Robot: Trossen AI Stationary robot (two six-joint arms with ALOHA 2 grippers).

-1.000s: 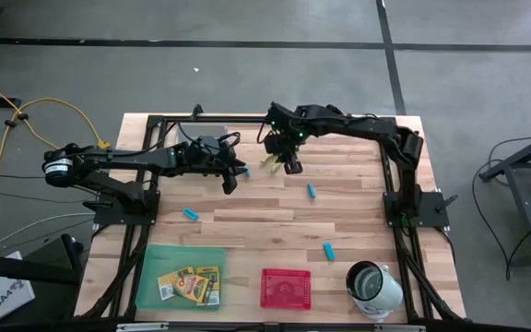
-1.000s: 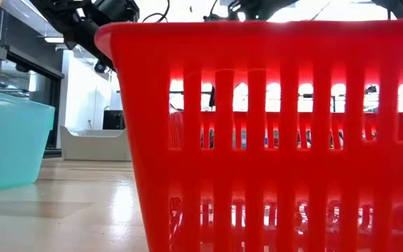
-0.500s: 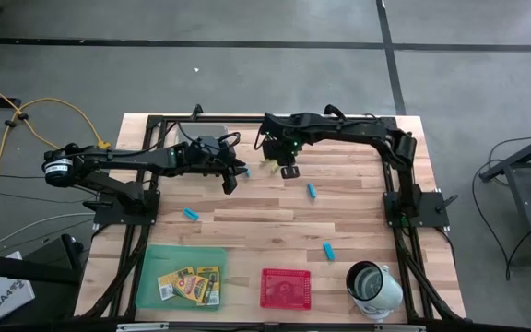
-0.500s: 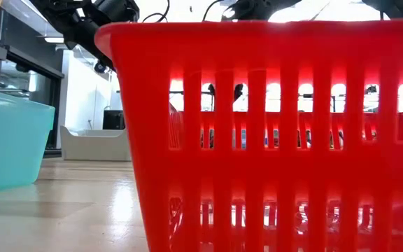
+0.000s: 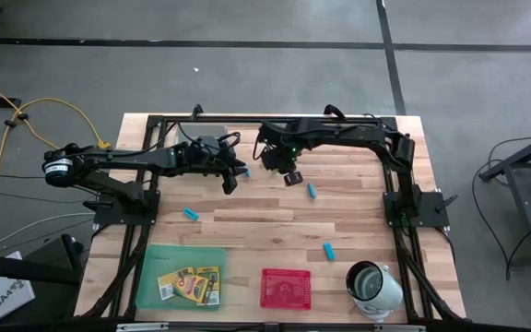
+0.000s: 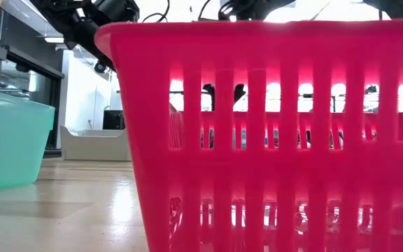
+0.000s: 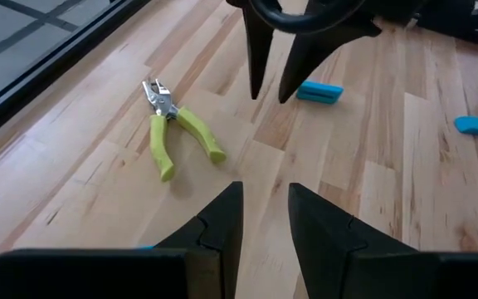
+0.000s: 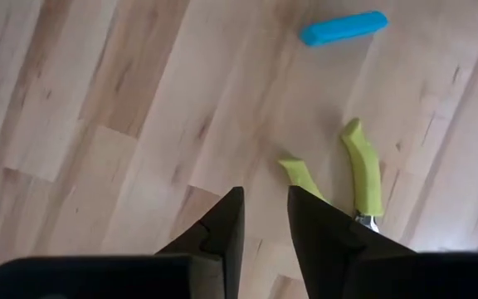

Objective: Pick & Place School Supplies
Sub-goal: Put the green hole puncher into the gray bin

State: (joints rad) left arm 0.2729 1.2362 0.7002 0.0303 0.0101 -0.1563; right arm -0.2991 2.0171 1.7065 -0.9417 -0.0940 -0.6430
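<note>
Pliers (image 7: 177,133) with yellow-green handles lie flat on the wooden table (image 5: 358,198), gripped by nothing. Right gripper (image 5: 289,175) hangs just over them, fingers (image 8: 222,224) slightly parted, empty. Left gripper (image 5: 230,183) waits near the pliers, narrow gap, empty. A blue piece (image 8: 343,27) lies near the pliers. Crayon boxes (image 5: 190,283) sit in the green tray (image 5: 151,267), well apart from the pliers.

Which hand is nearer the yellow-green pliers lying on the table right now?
Right. The right hand hangs just above the pliers, nothing held. The left hand sits farther off to the side, facing them across bare wood.
</note>
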